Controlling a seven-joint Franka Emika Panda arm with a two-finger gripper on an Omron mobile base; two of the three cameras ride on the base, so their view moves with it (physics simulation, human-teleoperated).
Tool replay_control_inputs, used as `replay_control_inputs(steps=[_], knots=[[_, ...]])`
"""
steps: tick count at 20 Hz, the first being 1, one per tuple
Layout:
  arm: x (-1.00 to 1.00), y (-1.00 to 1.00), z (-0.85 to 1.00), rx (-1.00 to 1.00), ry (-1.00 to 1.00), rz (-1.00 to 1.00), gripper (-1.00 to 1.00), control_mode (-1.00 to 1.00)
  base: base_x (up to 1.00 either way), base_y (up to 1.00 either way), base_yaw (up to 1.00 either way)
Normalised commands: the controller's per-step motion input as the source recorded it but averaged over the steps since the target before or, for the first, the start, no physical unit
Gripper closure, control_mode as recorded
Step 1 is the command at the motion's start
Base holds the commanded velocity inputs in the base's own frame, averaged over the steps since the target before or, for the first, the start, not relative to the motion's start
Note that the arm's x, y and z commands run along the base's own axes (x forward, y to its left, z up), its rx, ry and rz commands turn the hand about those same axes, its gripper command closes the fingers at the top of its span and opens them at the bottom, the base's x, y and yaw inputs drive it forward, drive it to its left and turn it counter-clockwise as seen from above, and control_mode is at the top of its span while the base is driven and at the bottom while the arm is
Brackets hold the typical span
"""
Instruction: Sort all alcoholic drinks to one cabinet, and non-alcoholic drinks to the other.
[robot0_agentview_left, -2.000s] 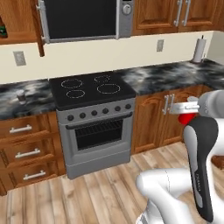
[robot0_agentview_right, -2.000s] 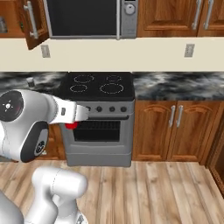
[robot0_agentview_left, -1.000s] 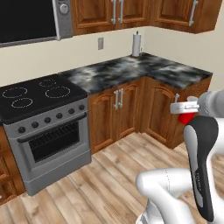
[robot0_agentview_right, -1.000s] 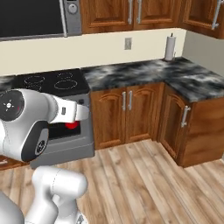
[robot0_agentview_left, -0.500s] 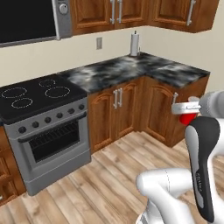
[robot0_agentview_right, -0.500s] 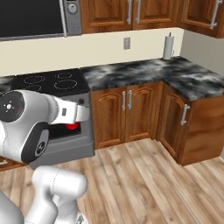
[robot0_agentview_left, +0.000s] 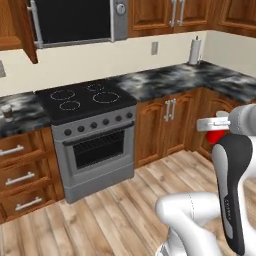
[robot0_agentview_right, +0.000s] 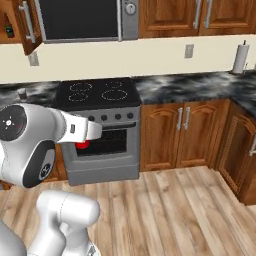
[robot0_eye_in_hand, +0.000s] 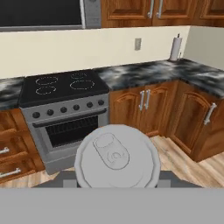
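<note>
My gripper (robot0_agentview_left: 214, 129) is shut on the small red can (robot0_agentview_left: 216, 136), held in the air in front of the lower cabinets. The can's red underside (robot0_agentview_right: 82, 144) pokes out below the hand in the right base view, where the gripper (robot0_agentview_right: 86, 140) hangs before the oven door. The can's grey top (robot0_eye_in_hand: 116, 157) faces the hand camera. A short dark cup with a pale lid (robot0_agentview_left: 7, 112) stands on the counter left of the stove (robot0_agentview_right: 21, 93). At the upper left a wall cabinet (robot0_agentview_right: 6, 41) stands open, its door (robot0_agentview_right: 26, 22) swung out, with a dark green-labelled bottle (robot0_agentview_right: 8, 27) inside.
A black stove with an oven (robot0_agentview_left: 92, 125) sits under a microwave (robot0_agentview_left: 75, 20). Dark marbled counter (robot0_agentview_left: 170, 80) runs right into a corner, with a paper towel roll (robot0_agentview_left: 194, 50) on it. Closed wall cabinets (robot0_agentview_right: 200, 15) hang above. Wooden floor (robot0_agentview_left: 115, 215) lies in front.
The whole picture has shifted: the base has turned, bringing the stove from the left toward the middle. The red can stays in my shut gripper.
</note>
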Motion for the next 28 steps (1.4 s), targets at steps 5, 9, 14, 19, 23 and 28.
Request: replay_control_inputs(steps=[5, 9, 14, 19, 23, 28], knots=[[0.00, 0.00, 0.00, 0.00, 0.00, 0.00, 1.00, 1.00, 0.00, 0.49, 0.33], [0.00, 0.00, 0.00, 0.00, 0.00, 0.00, 1.00, 1.00, -0.01, 0.50, 0.35], [0.00, 0.00, 0.00, 0.00, 0.00, 0.00, 1.00, 1.00, -0.05, 0.50, 0.35], [0.00, 0.00, 0.00, 0.00, 0.00, 0.00, 1.00, 1.00, 0.05, 0.59, 0.24], [0.00, 0.00, 0.00, 0.00, 0.00, 0.00, 1.00, 1.00, 0.11, 0.70, 0.22], [0.00, 0.00, 0.00, 0.00, 0.00, 0.00, 1.00, 1.00, 0.22, 0.72, 0.19]])
